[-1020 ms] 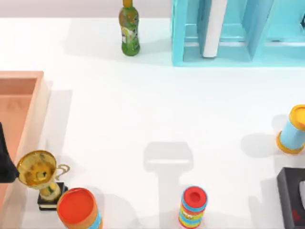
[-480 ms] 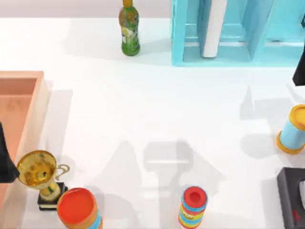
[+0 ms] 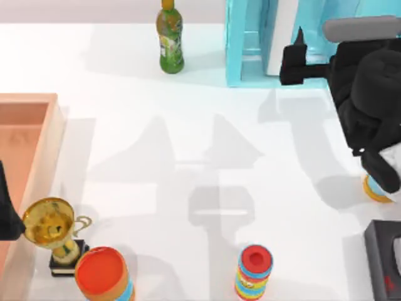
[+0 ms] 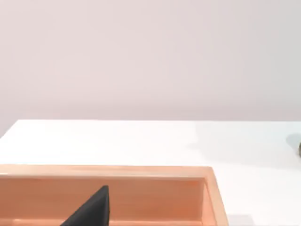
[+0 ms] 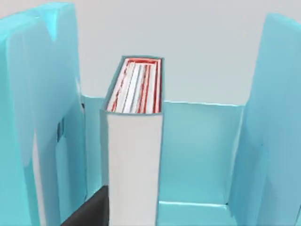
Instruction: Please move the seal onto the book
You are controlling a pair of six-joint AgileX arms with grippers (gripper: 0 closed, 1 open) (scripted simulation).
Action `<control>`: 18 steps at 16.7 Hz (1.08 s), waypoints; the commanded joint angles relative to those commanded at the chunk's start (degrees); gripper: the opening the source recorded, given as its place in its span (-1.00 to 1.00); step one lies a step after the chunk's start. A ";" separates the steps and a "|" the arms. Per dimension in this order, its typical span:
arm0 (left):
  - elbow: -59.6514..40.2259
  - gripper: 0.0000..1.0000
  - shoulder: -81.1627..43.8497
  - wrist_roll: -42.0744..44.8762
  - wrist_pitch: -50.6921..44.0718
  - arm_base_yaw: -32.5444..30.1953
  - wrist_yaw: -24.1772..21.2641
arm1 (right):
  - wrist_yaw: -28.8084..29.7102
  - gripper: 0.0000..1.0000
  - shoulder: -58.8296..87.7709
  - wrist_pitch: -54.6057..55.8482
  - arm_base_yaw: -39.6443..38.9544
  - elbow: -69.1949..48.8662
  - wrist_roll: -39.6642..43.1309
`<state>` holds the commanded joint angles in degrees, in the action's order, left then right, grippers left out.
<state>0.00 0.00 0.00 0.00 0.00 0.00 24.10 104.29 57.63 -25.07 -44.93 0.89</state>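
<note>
The book [image 3: 280, 34] stands upright inside the light blue shelf unit [image 3: 241, 56] at the back of the table, its white edge facing out. The right wrist view shows the book [image 5: 134, 155] close up and straight ahead, with shelf walls on either side. My right gripper [image 3: 299, 47] hovers just in front of the shelf, beside the book, with the black arm trailing down the right side. My left gripper [image 3: 6, 216] is parked at the left edge over the wooden tray. The seal is out of view.
A green bottle [image 3: 170, 41] stands at the back. On the left is a wooden tray [image 3: 53, 132]. Along the front stand a gold trophy [image 3: 53, 229], an orange-lidded can [image 3: 103, 276], a striped cylinder with red lid [image 3: 254, 273] and a black box [image 3: 382, 260]. My right arm half covers a yellow-blue cylinder [image 3: 374, 188].
My right arm has swung in from the right edge and reached the front of the shelf, now covering most of the yellow-blue cylinder. The left arm has stayed still.
</note>
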 joint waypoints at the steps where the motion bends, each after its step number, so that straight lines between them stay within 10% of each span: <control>1: 0.00 1.00 0.00 0.00 0.00 0.00 0.00 | 1.24 1.00 4.54 2.60 -0.94 -2.04 -0.26; 18: 0.00 1.00 0.00 0.00 0.00 0.00 0.00 | 9.20 1.00 30.30 17.10 -4.45 -14.61 -1.83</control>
<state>0.00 0.00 0.00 0.00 0.00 0.00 33.31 134.59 74.73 -29.52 -59.53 -0.94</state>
